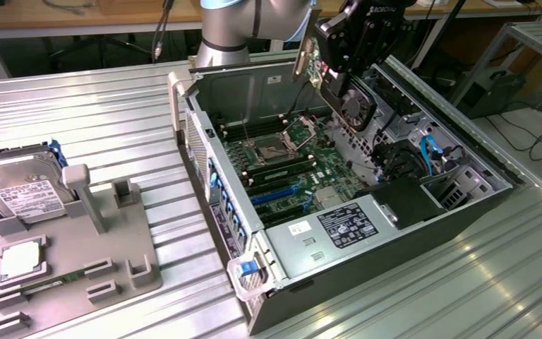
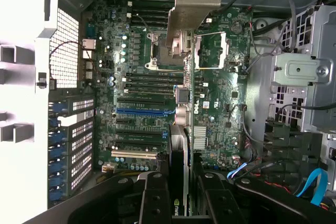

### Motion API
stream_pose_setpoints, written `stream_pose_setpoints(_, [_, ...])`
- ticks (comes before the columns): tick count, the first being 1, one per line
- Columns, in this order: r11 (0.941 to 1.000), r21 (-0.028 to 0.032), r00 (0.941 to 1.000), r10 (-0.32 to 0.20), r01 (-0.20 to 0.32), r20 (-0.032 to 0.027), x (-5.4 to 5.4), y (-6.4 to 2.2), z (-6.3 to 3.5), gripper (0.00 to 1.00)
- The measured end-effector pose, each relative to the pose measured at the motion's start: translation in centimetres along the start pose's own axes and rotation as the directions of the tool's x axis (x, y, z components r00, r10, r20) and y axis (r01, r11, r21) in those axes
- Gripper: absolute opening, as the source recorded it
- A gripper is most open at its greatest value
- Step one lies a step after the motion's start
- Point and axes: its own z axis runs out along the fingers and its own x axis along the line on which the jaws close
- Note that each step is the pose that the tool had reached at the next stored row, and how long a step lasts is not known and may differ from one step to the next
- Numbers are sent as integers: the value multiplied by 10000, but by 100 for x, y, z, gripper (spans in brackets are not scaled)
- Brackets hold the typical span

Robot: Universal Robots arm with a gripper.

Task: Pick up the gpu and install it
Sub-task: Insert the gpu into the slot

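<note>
My gripper (image 1: 348, 74) hangs over the open computer case (image 1: 459, 205), shut on the gpu (image 1: 354, 107). The card stands on edge above the far part of the motherboard (image 1: 285, 173). Its pale metal bracket (image 1: 303, 60) points toward the case's rear wall, and its fan faces the exterior view's camera. In the wrist view the gpu (image 2: 181, 145) runs edge-on from between my black fingers (image 2: 155, 203), and its bracket (image 2: 190, 9) is at the far end over the motherboard (image 2: 136, 93). Several expansion slots (image 2: 142, 113) lie below and beside the card, which is clear of the board.
A drive cage with blue cables (image 1: 431, 152) and a black shroud (image 1: 405, 200) fill the case's side at the exterior view's right. On the ribbed table at the exterior view's left, a grey fixture (image 1: 82, 268) carries a silver hard drive (image 1: 22, 187) and a small square chip (image 1: 22, 258).
</note>
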Motion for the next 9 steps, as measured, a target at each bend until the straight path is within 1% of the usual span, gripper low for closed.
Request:
stream_pose_setpoints(7, [9991,1,9991,-425,425,-2,0,0,0,27])
stream_pose_setpoints(9, [9975,2,9975,-700,700,-3,0,0,0,27])
